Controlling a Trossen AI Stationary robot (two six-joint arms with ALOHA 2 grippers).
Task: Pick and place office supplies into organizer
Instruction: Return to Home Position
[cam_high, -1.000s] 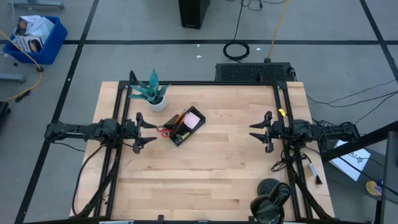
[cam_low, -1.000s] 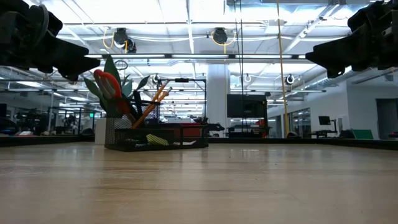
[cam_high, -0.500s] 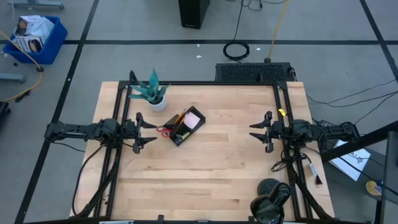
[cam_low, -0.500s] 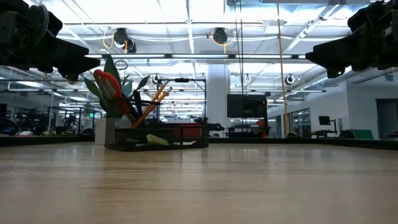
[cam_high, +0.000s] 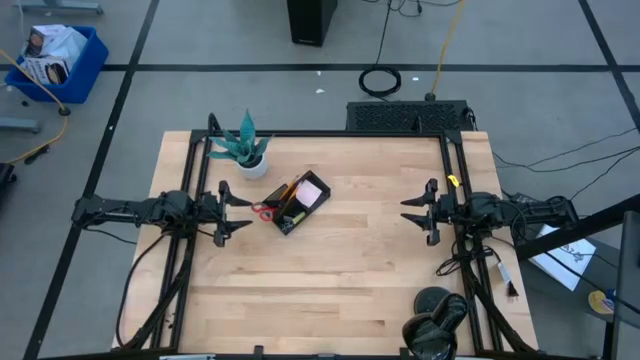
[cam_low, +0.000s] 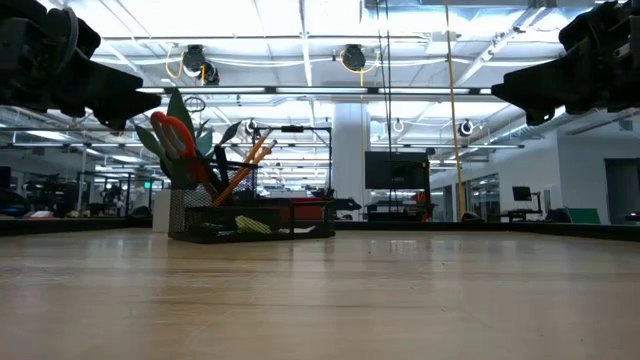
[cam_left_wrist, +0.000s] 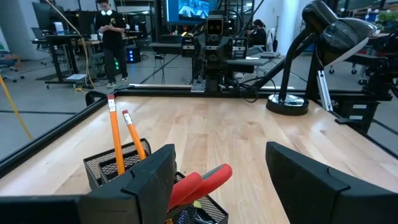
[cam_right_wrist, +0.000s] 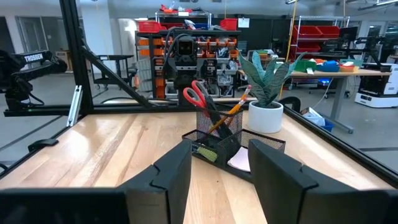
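We see the wooden table (cam_high: 350, 270) with both dark arms drawn back to its sides. The left gripper (cam_high: 248, 213) is at the 9 o'clock edge and the right gripper (cam_high: 404, 212) at the 3 o'clock edge, both held above the board and facing each other.

The organizer (cam_high: 287, 222) sits on the table toward 10 o'clock from the table's middle, turned at a slant. It lies at 3 o'clock of the left gripper, just beyond the fingertips and apart from them. From the right gripper it is at 9 o'clock, well apart. A potted plant (cam_high: 243, 148) stands near the organizer at its 11 o'clock.

In the organizer's mesh cup the red-handled scissors (cam_low: 175, 135) stand handles up, on the end nearest the left gripper. The orange pencils (cam_low: 250, 160) lean beside them. The pink sticky-note pad (cam_high: 311, 192) lies in the far compartment, at the 2 o'clock end.

The left gripper's fingers (cam_left_wrist: 149, 180) are spread wide, with nothing between them and touching nothing. The right gripper's fingers (cam_right_wrist: 168, 174) are likewise apart and empty.

Compared with the pictures from a second and half a second ago, we find no difference: arms, organizer and supplies all sit where they were.
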